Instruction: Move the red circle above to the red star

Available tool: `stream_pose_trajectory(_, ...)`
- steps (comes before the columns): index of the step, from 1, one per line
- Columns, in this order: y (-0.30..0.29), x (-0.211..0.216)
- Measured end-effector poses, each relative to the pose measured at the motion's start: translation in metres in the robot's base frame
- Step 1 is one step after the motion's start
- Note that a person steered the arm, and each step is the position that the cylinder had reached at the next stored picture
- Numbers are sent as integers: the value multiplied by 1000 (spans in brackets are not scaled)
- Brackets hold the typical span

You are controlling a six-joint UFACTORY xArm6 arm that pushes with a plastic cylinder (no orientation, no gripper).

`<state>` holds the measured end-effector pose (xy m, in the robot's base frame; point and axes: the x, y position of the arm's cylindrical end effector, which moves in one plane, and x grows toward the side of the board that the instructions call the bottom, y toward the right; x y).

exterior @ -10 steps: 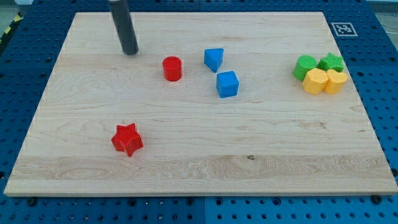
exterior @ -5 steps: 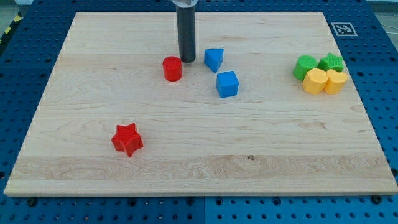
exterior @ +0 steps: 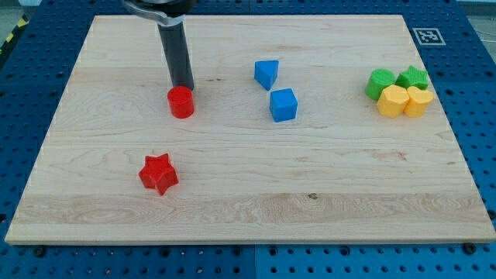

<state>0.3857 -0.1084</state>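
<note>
Red circle (exterior: 181,101) right under my tip (exterior: 184,87), touching, no jaws to close; nearly there, slightly right of above red star (exterior: 158,173).

Blocks spread over the board (exterior: 248,217), placed from the red circle (exterior: 181,101)

My tip (exterior: 184,87) touches the circle's top edge. The red star (exterior: 158,173) lies below it, slightly left. Two blue blocks (exterior: 266,74) (exterior: 283,105) sit to its right; a touching cluster of green (exterior: 380,83) (exterior: 413,77) and yellow blocks (exterior: 393,101) (exterior: 418,101) lies far right.
</note>
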Motion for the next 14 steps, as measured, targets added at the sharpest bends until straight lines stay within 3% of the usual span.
stream_pose_trajectory(2, 14, 12)
stream_pose_trajectory(6, -33, 25)
stream_pose_trajectory(8, -2, 8)
stream_pose_trajectory(11, -3, 47)
stream_pose_trajectory(14, -12, 55)
